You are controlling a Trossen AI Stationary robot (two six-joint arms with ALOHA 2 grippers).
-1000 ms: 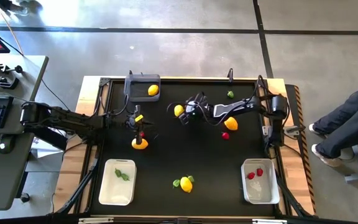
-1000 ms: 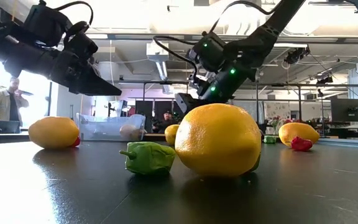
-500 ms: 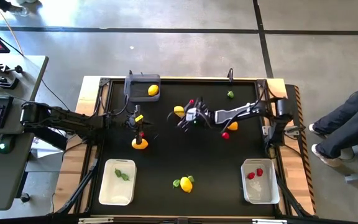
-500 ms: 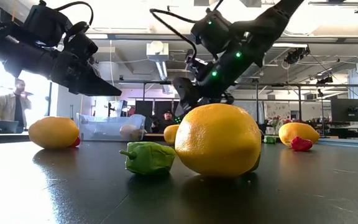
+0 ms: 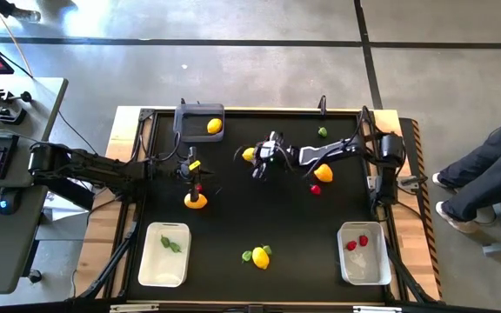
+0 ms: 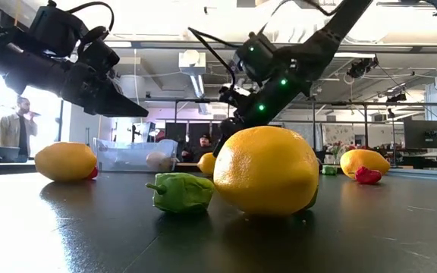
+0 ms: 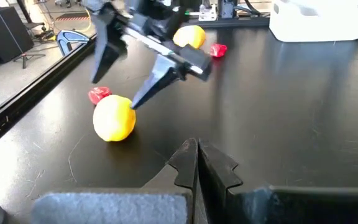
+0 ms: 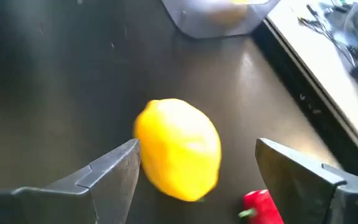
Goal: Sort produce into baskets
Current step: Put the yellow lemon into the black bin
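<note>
Grey basket (image 5: pixel 198 120) with one lemon (image 5: pixel 214 126); red peppers in right white basket (image 5: pixel 364 268).

We see the right arm stretched from its base at the right table edge toward the table's middle, forearm nearly level, wrist angled down. The right gripper (image 5: pixel 256 162) sits low near the surface, its fingers (image 8: pixel 114 171) spread wide apart with nothing clamped between them. The left arm reaches in from the left edge, elbow low; the left gripper (image 7: pixel 196 163) points down over the left half, fingertips pressed together, empty
</note>
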